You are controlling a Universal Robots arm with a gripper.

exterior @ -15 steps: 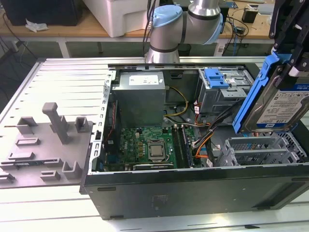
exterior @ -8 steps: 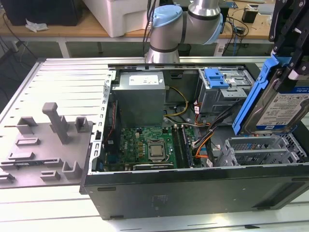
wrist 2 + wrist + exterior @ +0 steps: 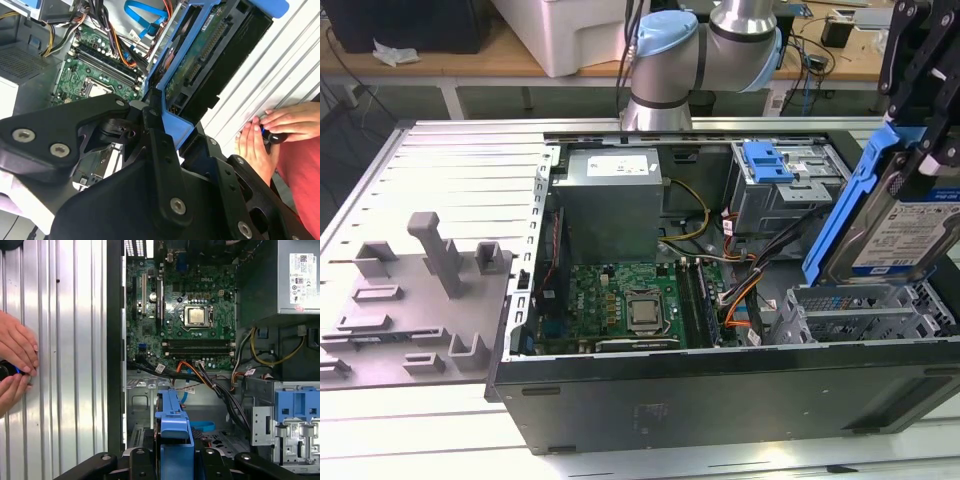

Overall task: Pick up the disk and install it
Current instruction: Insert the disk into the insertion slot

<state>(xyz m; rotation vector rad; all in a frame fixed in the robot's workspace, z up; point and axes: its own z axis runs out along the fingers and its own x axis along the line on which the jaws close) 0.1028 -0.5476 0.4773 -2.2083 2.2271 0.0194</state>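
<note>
Over the computer case (image 3: 720, 395), at its near corner on the exterior view's right: gripper (image 3: 923, 150) clamped firmly on the disk (image 3: 905, 235), fingers closed against its blue carrier frame. Held on edge and tilted, label facing out, lower end just above the grey drive cage (image 3: 850, 310) in that corner; touching or not, hard to tell.

Inside the case: green motherboard (image 3: 620, 300) by the near wall, grey power supply (image 3: 610, 200) with a white sticker at the far wall, a blue latch (image 3: 767, 160) atop the bay in the far corner, black and orange cables (image 3: 740, 285) strung between.

Beside the case on the ribbed metal table (image 3: 460, 180), toward its edge on the exterior view's left: a grey fixture plate (image 3: 410, 310) with upright blocks.

At the table's edge in the first wrist view: a person's hands (image 3: 17, 347) pinching a small black object (image 3: 5, 371).
</note>
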